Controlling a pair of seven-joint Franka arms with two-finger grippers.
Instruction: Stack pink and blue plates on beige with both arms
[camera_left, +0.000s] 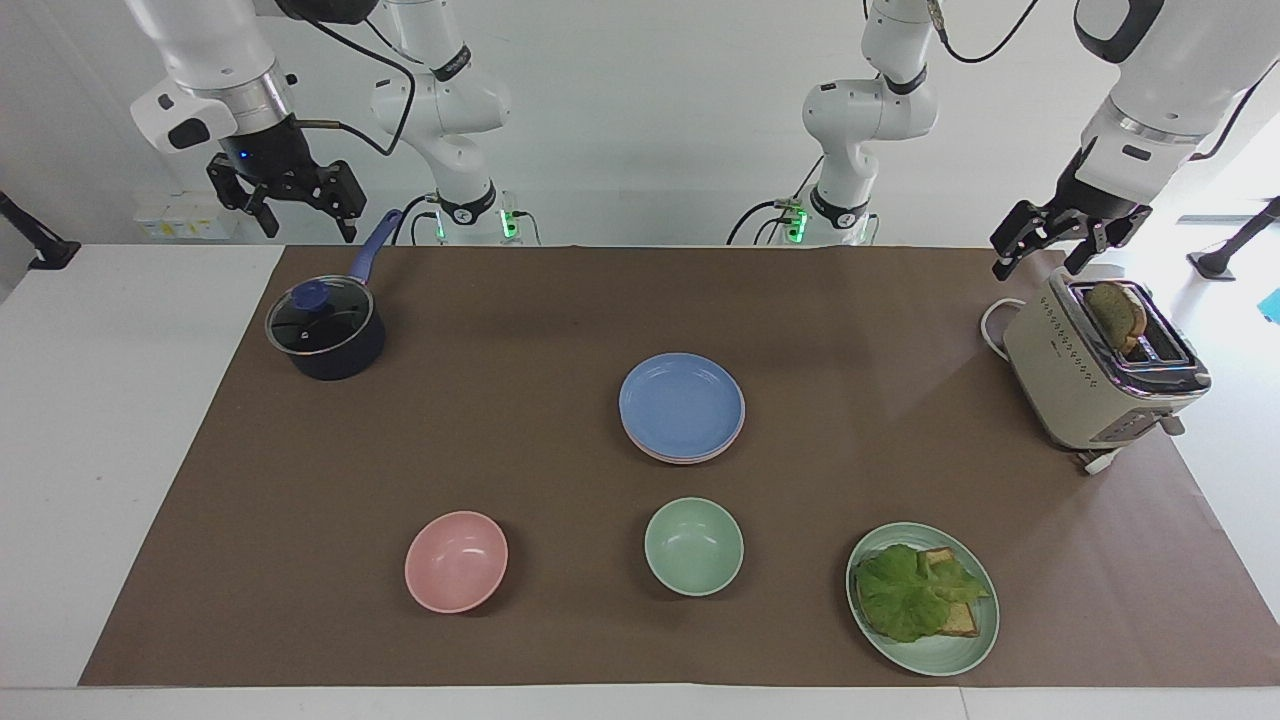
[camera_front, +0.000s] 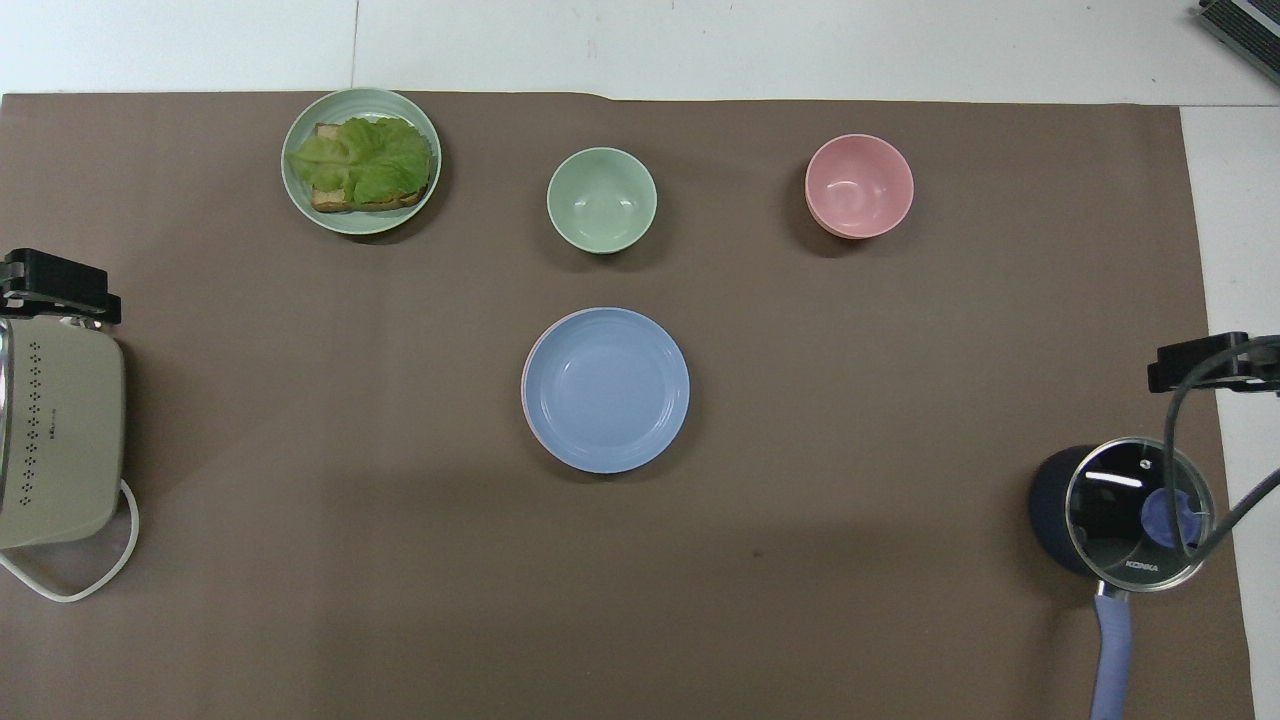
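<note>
Two grippers, left (camera_left: 1035, 250) over the toaster (camera_left: 1100, 370) and right (camera_left: 290, 205) above the pot (camera_left: 325, 330), are hanging open and empty. Mid-tabletop, the blue plate (camera_left: 682, 400) is sitting atop the pink plate (camera_left: 690, 456); any beige plate is hiding underneath, so stacking looks finished.

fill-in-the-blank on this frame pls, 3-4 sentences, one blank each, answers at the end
1. The plate on top of the stack at the middle of the mat is coloured ____.
2. The green plate holds toast topped with ____.
3. The left gripper hangs open above the ____, which holds a slice of bread.
4. The right gripper hangs open near the dark pot, whose glass ____ is on.

Missing words: blue; lettuce; toaster; lid
</note>
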